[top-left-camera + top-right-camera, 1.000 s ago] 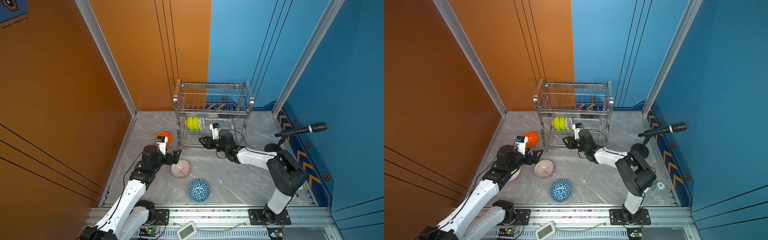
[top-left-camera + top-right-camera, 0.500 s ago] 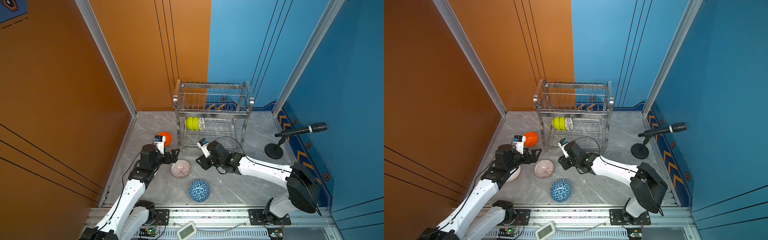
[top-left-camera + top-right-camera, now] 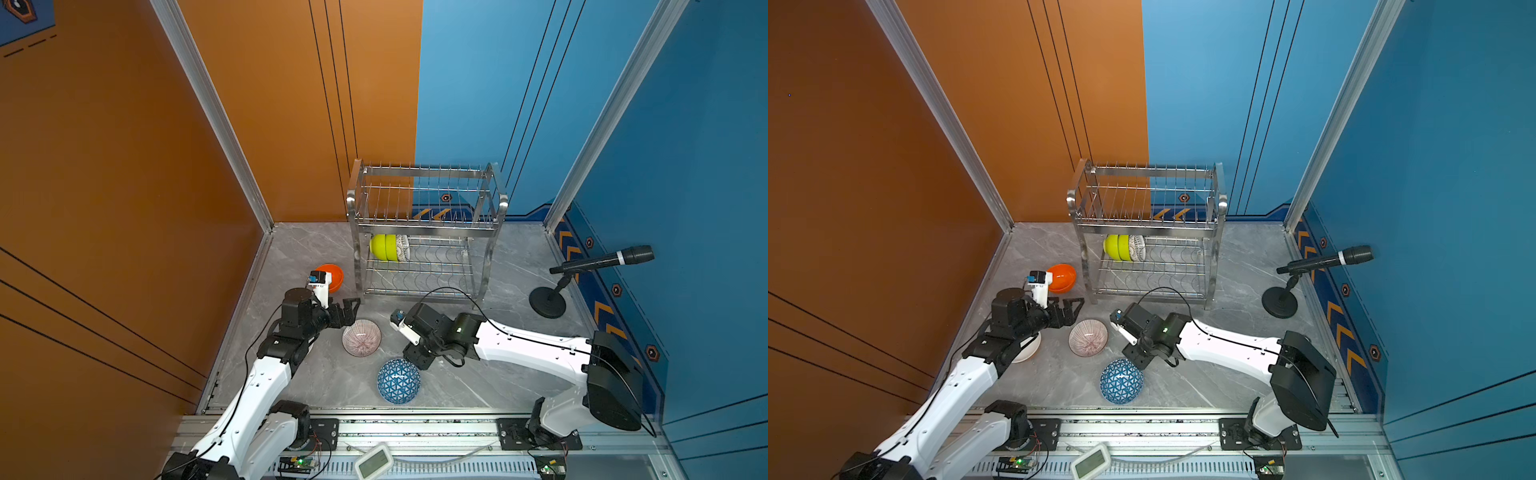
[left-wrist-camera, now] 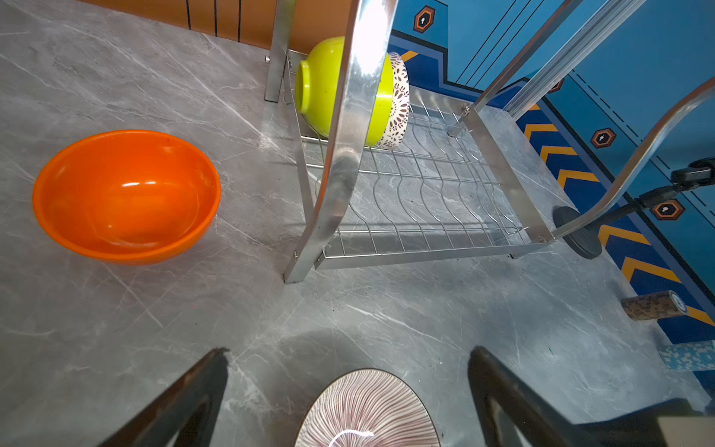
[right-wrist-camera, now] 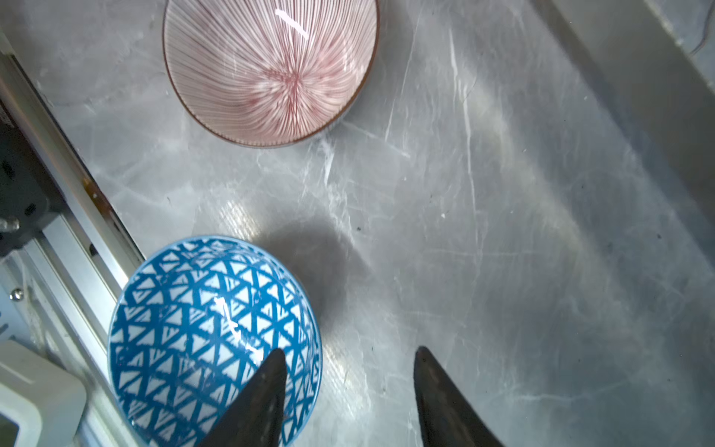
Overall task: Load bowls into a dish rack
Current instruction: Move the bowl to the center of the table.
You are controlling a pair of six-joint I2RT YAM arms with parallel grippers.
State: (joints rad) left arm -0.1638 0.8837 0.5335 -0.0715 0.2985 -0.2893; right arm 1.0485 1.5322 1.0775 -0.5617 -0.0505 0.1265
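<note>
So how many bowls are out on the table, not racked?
4: orange bowl beside the dish rack; pink-striped bowl at the left gripper; blue-triangle bowl by the right gripper; white bowl mostly hidden under the left arm.

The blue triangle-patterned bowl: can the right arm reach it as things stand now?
Probably yes. The right arm is just beside the blue triangle-patterned bowl, jaws apart and empty, one jaw over its rim in the wrist view. Nothing stands between them; the pink striped bowl sits apart.
</note>
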